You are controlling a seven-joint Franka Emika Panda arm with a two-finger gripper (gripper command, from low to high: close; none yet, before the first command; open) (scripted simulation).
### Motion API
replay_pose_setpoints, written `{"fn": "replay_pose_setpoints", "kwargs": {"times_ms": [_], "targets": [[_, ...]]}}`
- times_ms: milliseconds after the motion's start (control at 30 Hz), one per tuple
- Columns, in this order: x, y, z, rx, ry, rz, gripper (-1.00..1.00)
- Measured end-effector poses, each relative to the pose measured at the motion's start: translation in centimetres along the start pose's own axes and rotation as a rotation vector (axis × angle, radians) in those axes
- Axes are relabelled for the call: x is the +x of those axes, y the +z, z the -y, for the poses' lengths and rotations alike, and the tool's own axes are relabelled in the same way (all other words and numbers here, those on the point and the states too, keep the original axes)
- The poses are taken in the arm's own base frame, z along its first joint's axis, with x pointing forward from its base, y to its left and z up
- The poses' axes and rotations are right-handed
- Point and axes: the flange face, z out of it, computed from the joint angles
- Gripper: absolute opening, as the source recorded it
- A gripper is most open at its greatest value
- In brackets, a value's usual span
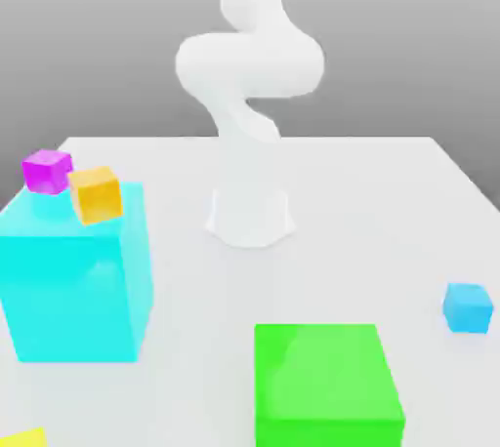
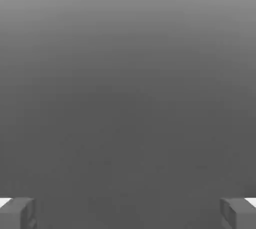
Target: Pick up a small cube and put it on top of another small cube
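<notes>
A small sky-blue cube (image 1: 468, 306) rests on the white table (image 1: 352, 201) at the exterior view's right. A small orange cube (image 1: 97, 193) and a small magenta cube (image 1: 47, 171) sit on top of the big cyan block (image 1: 73, 279) at the exterior view's left. The white arm (image 1: 249, 74) rises from its base at the table's middle back and leaves the frame upward. In the hand view my gripper (image 2: 128, 213) is open, its two fingertips (image 2: 17, 212) far apart with plain grey between them and nothing held.
A big green block (image 1: 325, 384) stands at the front centre. A yellow corner (image 1: 24, 437) pokes in at the front of the exterior view's left. The arm's base (image 1: 249, 216) stands at the table's middle.
</notes>
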Motion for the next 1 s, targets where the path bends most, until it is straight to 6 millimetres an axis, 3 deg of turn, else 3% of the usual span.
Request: {"fn": "replay_pose_setpoints", "kwargs": {"times_ms": [200,433,600,733,800,933,967,1000], "targets": [[-9.1,12.3,4.3,-0.030,-0.316,0.212,0.00],[-24.0,22.6,5.8,-0.045,-0.695,0.443,0.00],[-36.8,26.7,4.0,-0.038,-0.993,0.606,0.00],[-45.8,28.8,0.2,-0.038,-1.214,0.731,0.00],[-48.3,30.1,-1.6,-0.041,-1.269,0.766,0.00],[-51.1,33.3,-3.9,-0.041,-1.287,0.778,0.00],[-51.6,34.0,-4.4,-0.041,-1.287,0.778,-1.00],[-51.6,34.0,-4.4,-0.041,-1.287,0.778,-1.00]]}}
